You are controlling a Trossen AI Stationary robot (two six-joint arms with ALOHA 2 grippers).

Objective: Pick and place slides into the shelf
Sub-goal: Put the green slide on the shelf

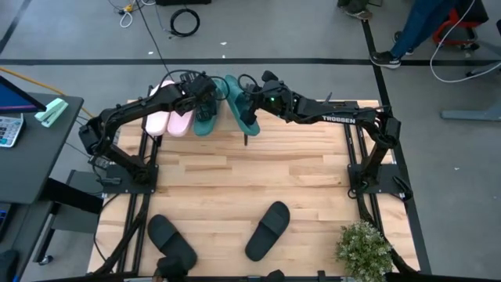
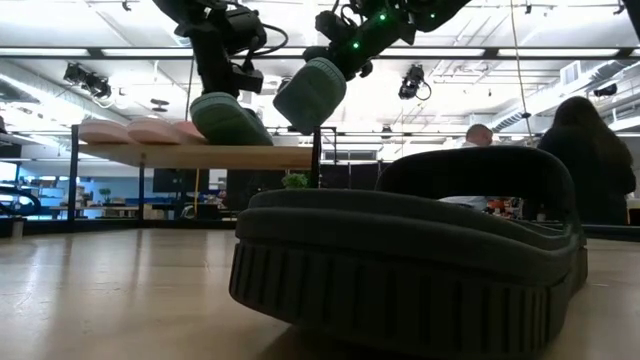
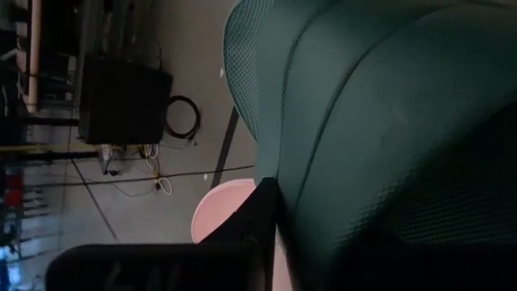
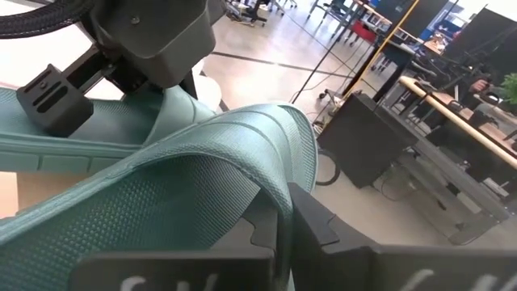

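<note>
**Over the shelf's free end, the second teal slide hung tilted**

Up at the far edge of the table, both arms met above the shelf [image 2: 200, 155]. The right gripper [image 1: 249, 104] sat clamped on the strap of a teal slide [image 2: 310, 93], holding it clear of the plank, toe dipped, just beside the shelf's open end. Its long axis ran across the plank, toward the table's front, much like its twin's. The other teal slide [image 2: 228, 120] rested on the plank beside the two pink slides [image 2: 135, 131], with the left gripper [image 1: 205, 100] right on it; whether those fingers gripped or had slackened, I couldn't tell. By my reckoning the gap that mattered was the bare strip of plank between the seated teal slide and the shelf's end, directly below the hanging one. Two black slides [image 1: 267, 229] waited at the front of the table, well apart from both arms.
</note>
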